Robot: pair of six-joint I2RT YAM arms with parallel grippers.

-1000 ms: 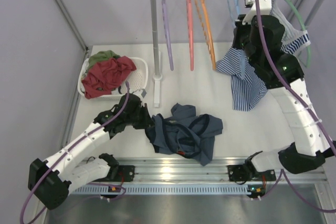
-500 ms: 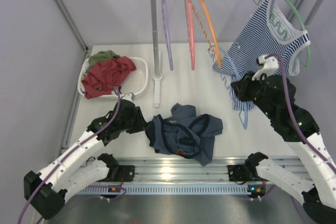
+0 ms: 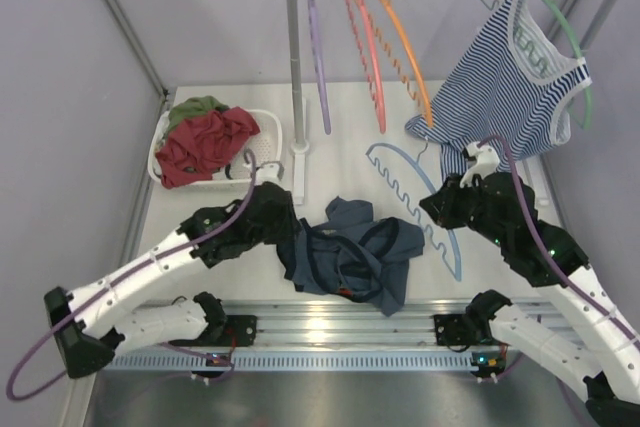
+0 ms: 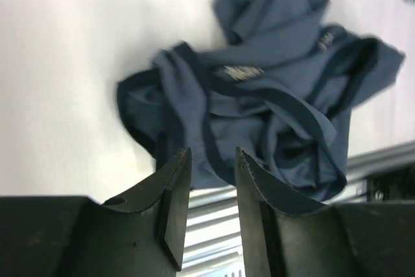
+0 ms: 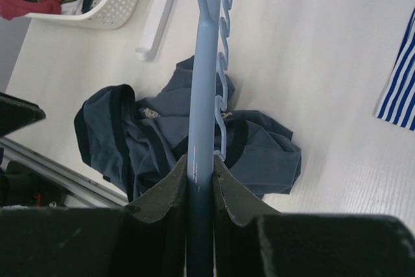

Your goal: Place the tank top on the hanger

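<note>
The tank top (image 3: 350, 252) lies crumpled in a heap on the table (image 3: 340, 162), close to the middle of the near edge. The left end effector (image 4: 211, 160) hovers well above the table at the heap's left side, released, its fingers parted with nothing between them. They do not touch the cloth. The right end effector (image 5: 201, 168) is clenched on the hanger (image 5: 202, 76), gripping its thin frame. It holds the hanger just to the right of the heap, toward the table's right edge, with the hook end pointing to the far edge. From above, hanger and tank top look apart.
</note>
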